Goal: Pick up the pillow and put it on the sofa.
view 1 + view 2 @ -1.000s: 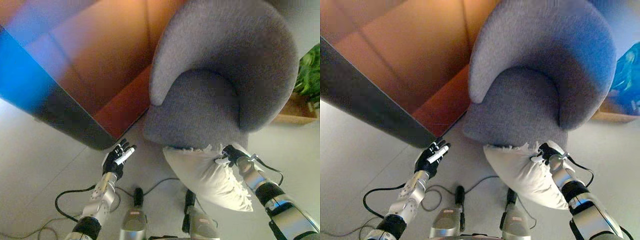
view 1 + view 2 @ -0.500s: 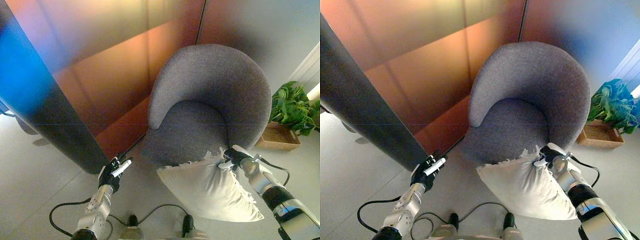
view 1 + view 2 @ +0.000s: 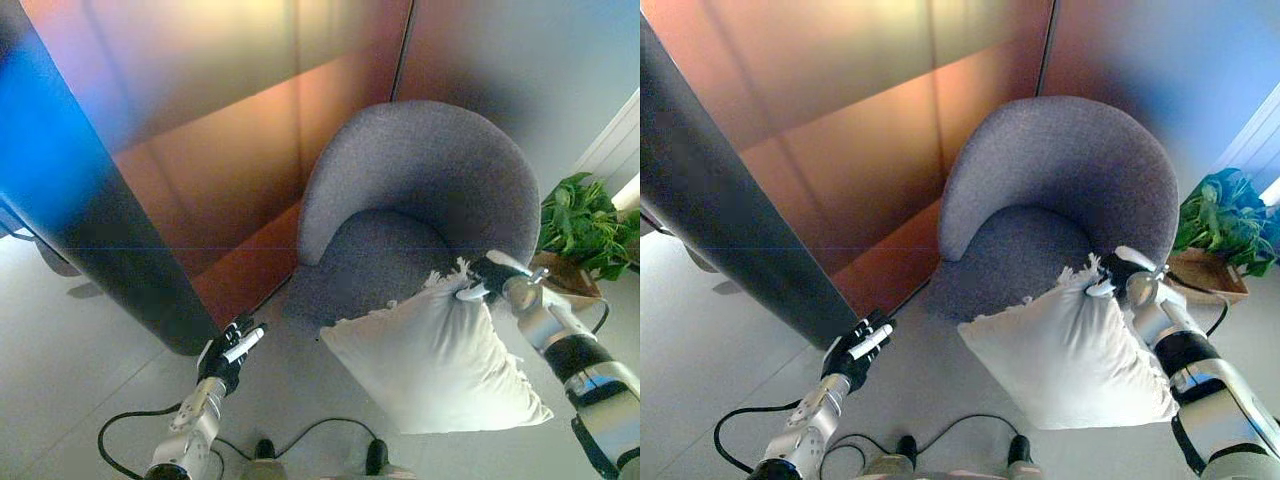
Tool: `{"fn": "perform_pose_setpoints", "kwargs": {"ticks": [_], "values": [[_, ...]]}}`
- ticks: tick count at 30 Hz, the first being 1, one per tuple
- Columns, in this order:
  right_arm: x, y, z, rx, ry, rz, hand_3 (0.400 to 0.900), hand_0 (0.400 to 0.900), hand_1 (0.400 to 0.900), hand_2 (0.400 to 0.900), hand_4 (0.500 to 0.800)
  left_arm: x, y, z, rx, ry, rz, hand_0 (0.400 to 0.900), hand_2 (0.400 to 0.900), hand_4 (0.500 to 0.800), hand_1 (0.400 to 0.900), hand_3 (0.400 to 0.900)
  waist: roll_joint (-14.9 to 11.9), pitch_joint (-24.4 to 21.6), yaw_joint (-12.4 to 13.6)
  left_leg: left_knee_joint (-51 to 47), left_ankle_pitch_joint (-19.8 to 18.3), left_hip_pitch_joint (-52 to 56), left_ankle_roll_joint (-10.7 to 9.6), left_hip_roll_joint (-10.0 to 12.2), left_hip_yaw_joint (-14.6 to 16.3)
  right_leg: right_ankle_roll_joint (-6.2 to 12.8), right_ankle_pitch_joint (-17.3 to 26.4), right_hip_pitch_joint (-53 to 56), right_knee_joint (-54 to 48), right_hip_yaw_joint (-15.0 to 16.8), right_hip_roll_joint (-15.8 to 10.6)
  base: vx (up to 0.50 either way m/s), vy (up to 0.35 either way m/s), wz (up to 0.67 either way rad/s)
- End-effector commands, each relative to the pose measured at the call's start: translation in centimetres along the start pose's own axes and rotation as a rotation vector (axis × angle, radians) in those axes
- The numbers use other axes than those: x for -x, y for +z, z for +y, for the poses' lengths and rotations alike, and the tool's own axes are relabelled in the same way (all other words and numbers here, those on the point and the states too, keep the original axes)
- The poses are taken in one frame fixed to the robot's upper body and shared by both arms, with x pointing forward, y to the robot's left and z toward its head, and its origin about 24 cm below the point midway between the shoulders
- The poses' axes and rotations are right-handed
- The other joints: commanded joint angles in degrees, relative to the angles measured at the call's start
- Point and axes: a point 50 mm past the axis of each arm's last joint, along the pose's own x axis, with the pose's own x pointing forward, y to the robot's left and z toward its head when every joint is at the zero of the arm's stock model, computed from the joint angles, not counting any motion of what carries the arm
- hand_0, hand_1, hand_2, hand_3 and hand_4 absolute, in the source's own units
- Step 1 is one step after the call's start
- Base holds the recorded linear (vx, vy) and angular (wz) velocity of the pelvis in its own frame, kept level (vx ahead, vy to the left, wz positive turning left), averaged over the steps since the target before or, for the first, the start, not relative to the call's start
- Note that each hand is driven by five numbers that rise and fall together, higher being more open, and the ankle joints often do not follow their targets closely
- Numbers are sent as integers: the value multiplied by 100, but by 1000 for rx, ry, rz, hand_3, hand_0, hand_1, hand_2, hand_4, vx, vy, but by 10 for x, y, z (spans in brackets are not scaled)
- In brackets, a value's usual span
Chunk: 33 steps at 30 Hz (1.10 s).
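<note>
A white fringed pillow (image 3: 430, 360) hangs from my right hand (image 3: 487, 275), which is shut on its upper right corner. The pillow is held in the air in front of the seat of a grey round-backed sofa chair (image 3: 420, 190), with its top corner over the seat's front right edge. It also shows in the right eye view (image 3: 1065, 355), as does the right hand (image 3: 1118, 275). My left hand (image 3: 228, 348) is low at the left, fingers relaxed and empty, apart from the pillow and the chair.
A dark pillar (image 3: 90, 250) and a brown-orange wall panel (image 3: 230, 150) stand left of the chair. A potted green plant (image 3: 585, 215) in a wooden box stands right of the chair. Grey floor (image 3: 70, 350) lies at the lower left.
My right hand has lifted the pillow up and to the right, toward the chair's seat. The camera has tilted upward. The left hand has stayed in place.
</note>
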Motion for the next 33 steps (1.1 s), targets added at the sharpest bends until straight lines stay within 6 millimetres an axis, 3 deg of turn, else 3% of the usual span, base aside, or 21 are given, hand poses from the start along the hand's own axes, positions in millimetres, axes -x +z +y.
{"fn": "perform_pose_setpoints", "kwargs": {"ticks": [1, 12, 15, 22, 30, 31, 32, 33], "values": [[30, 30, -146, 57, -430, -60, 400, 400, 400, 400, 500, -5, 15, -7, -117, -96, -58, 900, 900, 800, 900, 900, -260, -793, 321, -10, 26, -63, -123, 194, -413, 596, 151, 226, 62, -319, -470, 84, 5, 5], [37, 13, -177, 88, -555, 67, 400, 400, 400, 400, 500, 7, 10, -6, -147, -167, -40, 900, 900, 800, 900, 900, -253, -703, 635, -31, 31, -203, -113, 181, -677, 559, 107, 204, 22, -414, -406, 92, -15, 12], [41, 10, -186, 60, -611, 103, 400, 400, 400, 400, 500, 5, 19, -9, -154, -197, -65, 900, 900, 800, 900, 900, -241, -549, 718, -31, 57, -353, -122, 179, -759, 564, 118, 85, 21, -433, -392, -58, -68, 13], [53, 32, -211, 24, -714, 99, 400, 400, 400, 400, 500, -9, 66, -34, -148, -285, -235, 900, 900, 800, 900, 900, -146, 185, 787, -31, 177, -1054, -119, 197, -939, 523, 176, -563, 21, -353, -284, -267, -71, 2], [57, 36, -217, 37, -755, 113, 400, 400, 400, 400, 500, -9, 78, -48, -130, -306, -288, 900, 900, 800, 900, 900, -35, 431, 804, -31, 246, -1311, -96, 146, -991, 477, 197, -775, 26, -316, -257, -53, 1, 0], [57, 35, -219, 39, -772, 120, 571, 571, 571, 571, 602, -9, 78, -48, -129, -306, -289, 900, 900, 800, 900, 900, -25, 435, 809, -31, 249, -1321, -96, 137, -982, 477, 194, -780, 28, -321, -261, 0, 0, 0], [58, 34, -219, 43, -784, 126, 635, 635, 635, 635, 641, -9, 78, -48, -128, -306, -289, 900, 900, 800, 900, 900, -19, 437, 811, -31, 250, -1325, -95, 135, -975, 477, 192, -781, 30, -326, -265, 2, 31, 1], [58, 34, -220, 48, -793, 132, 900, 900, 900, 900, 800, -9, 77, -48, -127, -305, -288, 900, 900, 800, 900, 900, -11, 438, 813, -31, 250, -1328, -95, 133, -967, 478, 189, -782, 31, -332, -270, 0, 0, 0]]}}
